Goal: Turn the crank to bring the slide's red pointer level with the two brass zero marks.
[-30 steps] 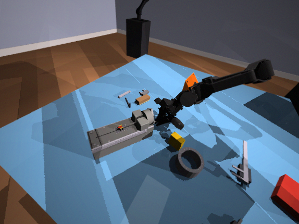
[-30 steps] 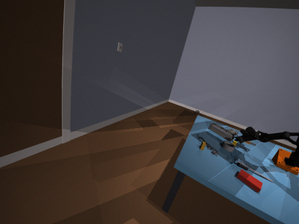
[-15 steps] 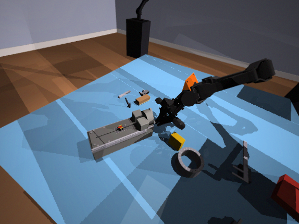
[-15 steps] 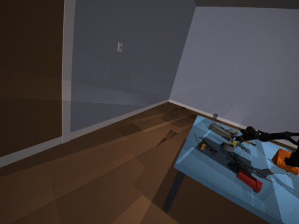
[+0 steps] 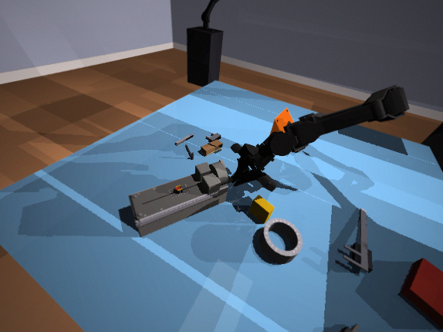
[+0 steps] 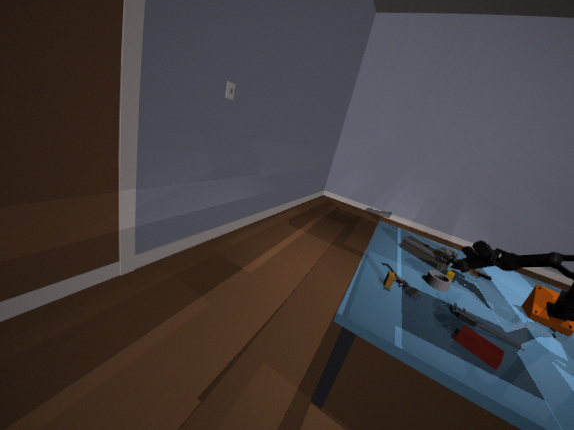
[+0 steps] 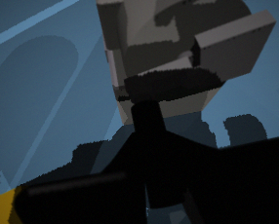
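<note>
The grey crank machine [image 5: 174,215] [image 6: 418,250] [image 7: 146,29] stands on the blue table top. Its slide's red pointer [image 5: 177,188] shows on the top face, with small brass-yellow marks close beside it; they are too small to tell whether they are exactly level. My gripper [image 5: 232,181] [image 7: 146,135] is at the machine's right end, shut on the crank handle. The dark fingers hide the handle, and a pale strip of the crank arm [image 7: 172,67] shows just beyond them in the wrist view.
A yellow block [image 5: 262,209] [image 6: 450,275] and a grey ring [image 5: 272,254] [image 6: 440,284] lie near the gripper. A caliper [image 5: 363,243] and a red block [image 5: 426,286] [image 6: 479,347] lie farther off. A brown block [image 5: 211,147] and small tools lie behind the machine.
</note>
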`<state>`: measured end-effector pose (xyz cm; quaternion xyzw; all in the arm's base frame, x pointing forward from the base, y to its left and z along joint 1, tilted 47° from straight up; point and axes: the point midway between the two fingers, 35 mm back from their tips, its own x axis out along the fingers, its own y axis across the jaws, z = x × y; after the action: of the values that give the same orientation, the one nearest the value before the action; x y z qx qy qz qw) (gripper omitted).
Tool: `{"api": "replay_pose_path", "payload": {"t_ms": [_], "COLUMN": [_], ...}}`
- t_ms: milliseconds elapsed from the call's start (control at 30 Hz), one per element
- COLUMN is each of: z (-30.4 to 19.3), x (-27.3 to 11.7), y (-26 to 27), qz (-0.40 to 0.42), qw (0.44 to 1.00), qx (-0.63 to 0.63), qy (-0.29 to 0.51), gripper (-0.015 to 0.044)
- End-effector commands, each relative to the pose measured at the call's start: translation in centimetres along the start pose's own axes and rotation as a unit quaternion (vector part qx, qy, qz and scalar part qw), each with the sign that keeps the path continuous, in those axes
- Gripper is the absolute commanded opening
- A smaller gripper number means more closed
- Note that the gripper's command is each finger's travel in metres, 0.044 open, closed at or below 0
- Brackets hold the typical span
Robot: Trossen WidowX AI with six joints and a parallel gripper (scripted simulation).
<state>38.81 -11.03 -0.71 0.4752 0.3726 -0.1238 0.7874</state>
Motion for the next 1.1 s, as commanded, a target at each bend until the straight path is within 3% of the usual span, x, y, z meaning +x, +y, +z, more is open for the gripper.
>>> {"api": "replay_pose_path", "payload": {"t_ms": [0,1067], "z": [0.6,1.6], "x": [-0.7,-1.7], "y": [0.3,-0.3], "qz": [0.006,0.006], "qw": [1.0,1.0], "qx": [-0.001,-0.002], "qy": [-0.005,-0.005], "gripper": [0.0,0.0]}}
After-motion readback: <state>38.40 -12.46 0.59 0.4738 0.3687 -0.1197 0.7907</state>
